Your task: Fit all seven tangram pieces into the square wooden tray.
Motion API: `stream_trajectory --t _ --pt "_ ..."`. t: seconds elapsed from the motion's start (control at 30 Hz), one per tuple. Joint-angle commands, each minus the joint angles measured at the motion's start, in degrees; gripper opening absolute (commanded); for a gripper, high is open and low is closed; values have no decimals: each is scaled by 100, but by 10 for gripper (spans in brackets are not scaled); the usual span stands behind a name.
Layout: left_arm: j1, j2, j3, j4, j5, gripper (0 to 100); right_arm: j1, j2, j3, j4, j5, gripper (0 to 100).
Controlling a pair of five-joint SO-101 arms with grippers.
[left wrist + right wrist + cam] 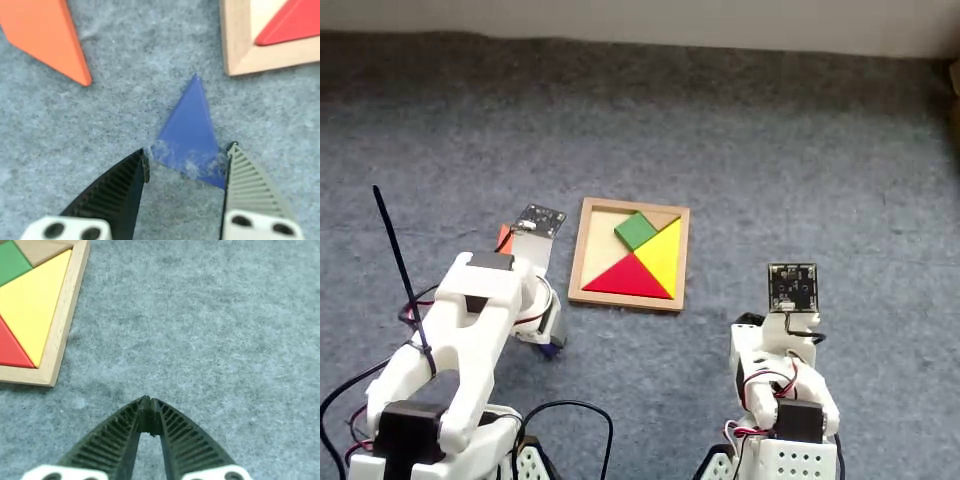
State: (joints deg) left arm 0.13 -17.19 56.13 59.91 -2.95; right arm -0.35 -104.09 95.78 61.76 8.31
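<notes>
The square wooden tray (578, 262) lies mid-table and holds a green square (636, 231), a yellow triangle (663, 255) and a red triangle (628, 276). Left of the tray, a small blue triangle (190, 130) lies flat on the carpet. My left gripper (188, 156) is open, its fingertips (142, 162) at either side of the triangle's wide end. An orange piece (47, 35) lies beyond it, partly under the arm (504, 238). My right gripper (150, 405) is shut and empty, low over bare carpet right of the tray (62, 327).
Grey carpet covers the whole table. The tray's corner (240, 50) with the red triangle (295, 22) sits close to the blue triangle. Part of the tray floor (600, 225) is bare wood. Cables trail near both arm bases.
</notes>
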Motion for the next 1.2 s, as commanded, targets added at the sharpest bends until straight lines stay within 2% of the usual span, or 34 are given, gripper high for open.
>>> stream_trajectory --t 0.0,0.17,0.43,0.53,0.67,0.77,1.03,1.17 --pt "119 -57 -268 62 -70 238 84 -40 602 22 -26 11" --pt "119 -198 -479 457 -70 238 84 -40 602 22 -26 11" --pt "119 -1851 -681 1327 -325 238 84 -40 602 22 -26 11" --pt "92 -2018 -637 1442 -343 241 84 -40 602 22 -26 11" --pt "84 -2018 -312 1345 -316 268 84 -40 602 22 -26 11" --pt "75 -2018 66 879 -185 301 84 -40 602 22 -26 11" --pt "75 -1982 769 -62 132 302 84 -22 602 22 -26 11" --pt "75 -1297 602 -211 167 302 84 -22 602 22 -26 11"
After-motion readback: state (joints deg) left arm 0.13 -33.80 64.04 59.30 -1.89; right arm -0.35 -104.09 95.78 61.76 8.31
